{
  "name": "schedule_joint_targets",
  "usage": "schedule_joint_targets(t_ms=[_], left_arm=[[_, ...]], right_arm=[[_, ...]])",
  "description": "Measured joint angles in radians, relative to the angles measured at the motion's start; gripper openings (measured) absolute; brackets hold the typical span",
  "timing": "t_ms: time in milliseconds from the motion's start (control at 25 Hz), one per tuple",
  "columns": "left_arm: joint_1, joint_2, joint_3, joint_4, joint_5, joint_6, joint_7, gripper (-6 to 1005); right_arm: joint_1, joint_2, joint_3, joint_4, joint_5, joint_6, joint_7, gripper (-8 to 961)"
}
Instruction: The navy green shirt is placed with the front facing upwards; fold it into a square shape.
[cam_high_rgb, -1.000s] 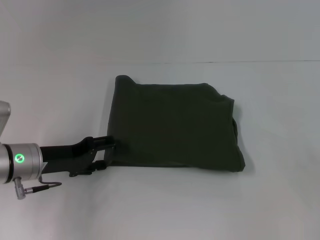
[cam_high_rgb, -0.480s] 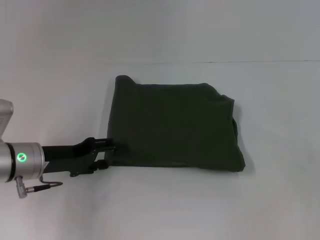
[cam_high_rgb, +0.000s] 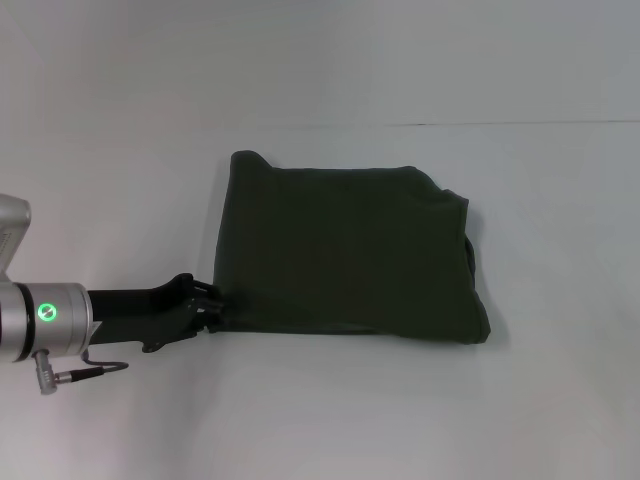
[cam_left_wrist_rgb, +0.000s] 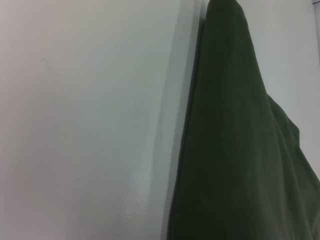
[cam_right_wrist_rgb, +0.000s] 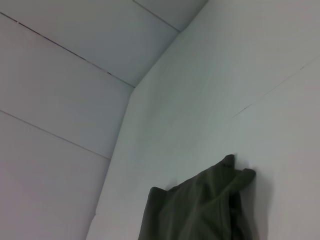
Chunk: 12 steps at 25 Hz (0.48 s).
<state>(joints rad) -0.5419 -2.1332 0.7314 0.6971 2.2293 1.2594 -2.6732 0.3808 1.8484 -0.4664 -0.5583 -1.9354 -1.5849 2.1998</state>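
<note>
One left hand (cam_high_rgb: 210, 303) at near-left corner of navy green shirt (cam_high_rgb: 345, 245), fingers narrowed, touching cloth edge.

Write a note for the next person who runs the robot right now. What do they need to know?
Left gripper: low at the near left corner of the navy green shirt, touching its edge; it is half open and closing.
Right gripper: out of the head view, parked away from the work.
Shirt: lies folded on the white table as a rough rectangle, no print showing.
Done: the shirt is folded up into a compact block.
Left: probably tidy the uneven right edge and square it off, then pull the left arm away.
</note>
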Motion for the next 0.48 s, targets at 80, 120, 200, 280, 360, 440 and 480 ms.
schedule_joint_targets(t_ms=[80,120,200,280,360,440,480], left_arm=[[0.000,0.000,0.000,0.000,0.000,0.002,0.000,323],[0.000,0.001,0.000,0.000,0.000,0.002,0.000,301],[0.001,0.001,0.000,0.003,0.000,0.005,0.000,257],[0.004,0.001,0.000,0.006,0.000,0.007,0.000,214],[0.006,0.000,0.000,0.007,0.000,0.008,0.000,170],[0.008,0.000,0.000,0.007,0.000,0.009,0.000,121],[0.008,0.000,0.000,0.007,0.000,0.010,0.000,95]], right_arm=[[0.000,0.000,0.000,0.000,0.001,0.001,0.000,759],[0.001,0.000,0.000,0.000,0.001,0.001,0.000,759],[0.001,0.000,0.000,0.000,0.002,0.001,0.001,759],[0.001,0.000,0.000,0.000,0.003,0.001,0.001,760],[0.001,0.000,0.000,0.000,0.005,-0.001,0.001,760],[0.001,0.000,0.000,0.000,0.005,-0.001,0.001,760],[0.001,0.000,0.000,0.000,0.005,-0.001,0.001,760]])
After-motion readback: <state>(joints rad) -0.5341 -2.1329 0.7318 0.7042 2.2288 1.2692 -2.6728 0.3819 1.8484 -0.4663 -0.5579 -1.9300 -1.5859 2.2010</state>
